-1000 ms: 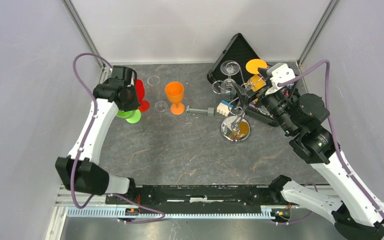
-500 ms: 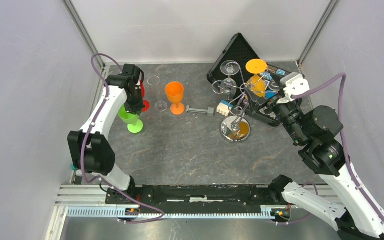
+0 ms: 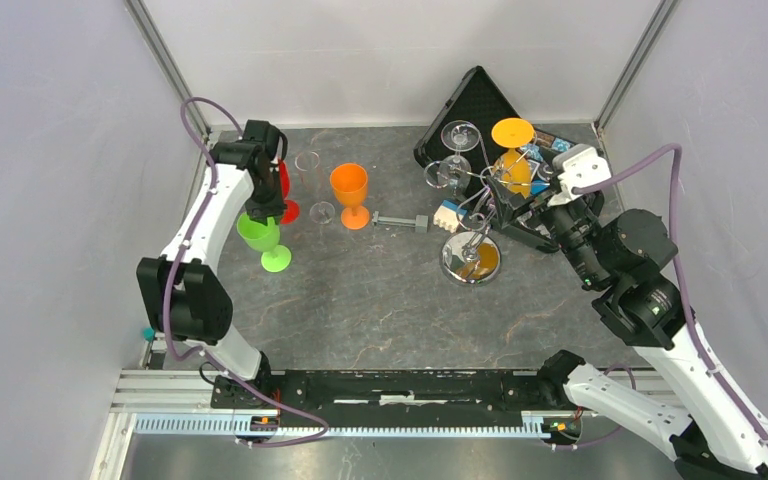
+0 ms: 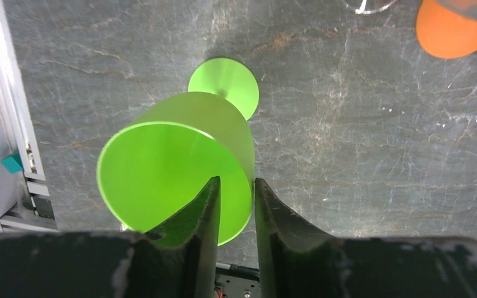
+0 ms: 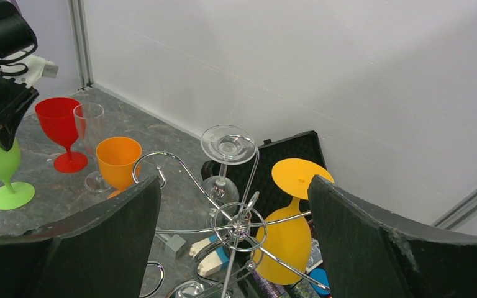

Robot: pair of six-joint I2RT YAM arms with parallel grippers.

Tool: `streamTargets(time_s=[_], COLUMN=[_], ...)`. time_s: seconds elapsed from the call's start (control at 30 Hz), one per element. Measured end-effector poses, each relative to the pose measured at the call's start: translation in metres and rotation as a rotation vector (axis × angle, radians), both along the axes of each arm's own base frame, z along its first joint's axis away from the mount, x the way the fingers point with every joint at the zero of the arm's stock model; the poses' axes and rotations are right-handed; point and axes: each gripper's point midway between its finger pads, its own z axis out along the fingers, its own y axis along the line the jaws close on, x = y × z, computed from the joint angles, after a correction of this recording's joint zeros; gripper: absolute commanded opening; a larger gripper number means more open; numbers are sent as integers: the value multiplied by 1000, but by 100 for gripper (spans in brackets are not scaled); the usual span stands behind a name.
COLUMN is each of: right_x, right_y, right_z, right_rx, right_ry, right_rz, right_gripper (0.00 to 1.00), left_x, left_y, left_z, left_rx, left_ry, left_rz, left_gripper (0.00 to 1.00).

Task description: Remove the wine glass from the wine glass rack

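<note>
Top external: green wine glass (image 3: 260,236) now stands on table (image 3: 360,300), 9 o'clock from wine glass rack (image 3: 471,258); left gripper (image 4: 236,183) jaws just parted astride rim, so placing nearly done; right gripper (image 5: 235,186) spread wide, drawn back; orange wine glass (image 3: 512,150) hangs on rack.

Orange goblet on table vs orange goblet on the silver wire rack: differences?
The standing orange goblet is upright on the table, foot down; the hanging orange goblet is inverted on the silver wire rack, foot up. The standing one sits beside a clear glass; the hanging one is near the black case. Both: orange, stemmed.
</note>
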Motion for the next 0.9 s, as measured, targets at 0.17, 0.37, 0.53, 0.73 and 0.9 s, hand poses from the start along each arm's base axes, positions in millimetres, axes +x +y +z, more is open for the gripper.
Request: streamTargets(time_s=[0.17, 0.37, 0.53, 0.73, 0.9], right_x=[2, 8, 16, 32, 51], right_y=[1, 4, 7, 10, 14], right_z=[-3, -10, -10, -3, -4], right_rx=[-8, -28, -44, -76, -115], right_ry=[10, 40, 70, 122, 169], right_rz=[-3, -10, -26, -77, -129], right_gripper=[93, 93, 93, 93, 93], left_x=[5, 2, -4, -17, -29], left_y=[3, 0, -11, -41, -75], left_z=[16, 47, 91, 151, 184], left_rx=[12, -17, -93, -267, -448], left_ry=[-44, -129, -282, -549, -714], left_rz=[5, -8, -42, -172, -311], left_gripper=[46, 59, 79, 100, 100])
